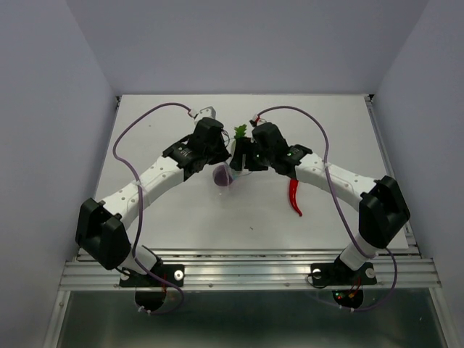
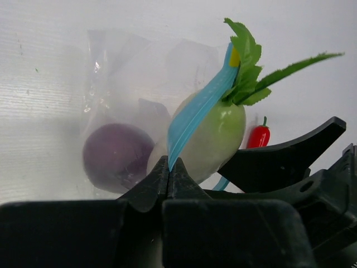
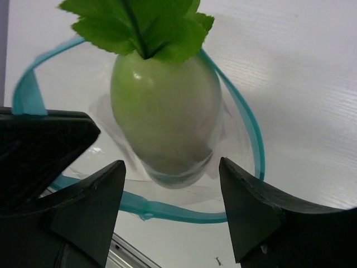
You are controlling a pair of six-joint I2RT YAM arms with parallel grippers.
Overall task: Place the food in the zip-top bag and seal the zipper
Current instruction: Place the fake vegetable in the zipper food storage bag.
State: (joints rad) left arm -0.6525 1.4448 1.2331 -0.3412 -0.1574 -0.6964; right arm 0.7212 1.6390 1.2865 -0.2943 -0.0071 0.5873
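Note:
The clear zip-top bag (image 2: pixel 122 72) is held up off the table between both grippers (image 1: pixel 230 168). The dark purple onion (image 2: pixel 117 156) is inside it (image 1: pixel 221 176). The white radish (image 3: pixel 164 106) sits in the bag's open mouth, green leaves (image 1: pixel 240 132) sticking out. My left gripper (image 2: pixel 168 164) is shut on the blue zipper (image 2: pixel 198 109). My right gripper (image 3: pixel 172 164) is open, its fingers either side of the radish's lower end, the zipper (image 3: pixel 167 209) looping round it. The red chili pepper (image 1: pixel 293 196) lies on the table under the right arm.
The white table (image 1: pixel 181 210) has grey walls on three sides. A metal rail (image 1: pixel 246 264) runs along its near edge. The two arms meet at the table's middle back, their cables arching above them.

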